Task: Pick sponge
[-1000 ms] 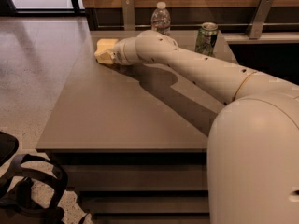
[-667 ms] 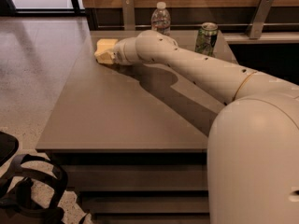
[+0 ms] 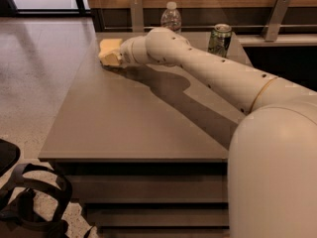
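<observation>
The sponge (image 3: 110,44) is a small pale-yellow pad at the far left of the brown table (image 3: 133,128), near its back edge. My gripper (image 3: 112,58) is at the end of the white arm (image 3: 208,71), which reaches across the table from the lower right. The gripper is right at the sponge and partly overlaps it. The sponge is held. The sponge is just lifted off the table.
A clear water bottle (image 3: 171,18) stands at the back of the table behind the arm. A green can (image 3: 220,38) stands to its right. A wooden wall with metal brackets (image 3: 276,15) runs behind. A black chair (image 3: 25,197) is at lower left on the floor.
</observation>
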{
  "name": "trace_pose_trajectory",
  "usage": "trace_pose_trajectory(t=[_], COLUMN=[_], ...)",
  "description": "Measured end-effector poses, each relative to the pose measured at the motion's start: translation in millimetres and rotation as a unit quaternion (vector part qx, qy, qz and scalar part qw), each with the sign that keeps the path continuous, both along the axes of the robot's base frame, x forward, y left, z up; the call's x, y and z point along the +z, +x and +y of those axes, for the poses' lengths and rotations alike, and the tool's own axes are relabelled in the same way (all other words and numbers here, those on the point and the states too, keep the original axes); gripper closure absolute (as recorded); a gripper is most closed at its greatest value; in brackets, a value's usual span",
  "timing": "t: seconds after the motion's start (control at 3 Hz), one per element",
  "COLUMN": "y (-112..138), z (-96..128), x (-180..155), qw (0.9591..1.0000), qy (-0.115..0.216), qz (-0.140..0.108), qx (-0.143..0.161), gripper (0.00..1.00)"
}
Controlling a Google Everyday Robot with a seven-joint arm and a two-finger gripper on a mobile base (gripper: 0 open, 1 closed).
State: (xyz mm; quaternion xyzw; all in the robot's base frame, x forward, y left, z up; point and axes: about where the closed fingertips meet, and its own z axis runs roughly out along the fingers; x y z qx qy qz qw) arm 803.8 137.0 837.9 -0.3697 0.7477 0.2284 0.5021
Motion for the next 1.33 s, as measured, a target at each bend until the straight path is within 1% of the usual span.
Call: trace_pose_trajectory(t=[0.33,0.67,1.0,1.33], y=[-19.1,-38.5,-51.8,-53.5], z=[-12.9,-24.9,-31.4,-31.5], x=[69.2,128.0,163.4,167.5], qw=[0.9972,0.9908,0.9844,0.9832], qy=[0.011,0.019,0.025,0.024], qz=[-0.053,-0.101,-0.133,-0.137], qx=[0.050,0.088,0.113,0.118], gripper=[1.00,1.00,1.00,1.00])
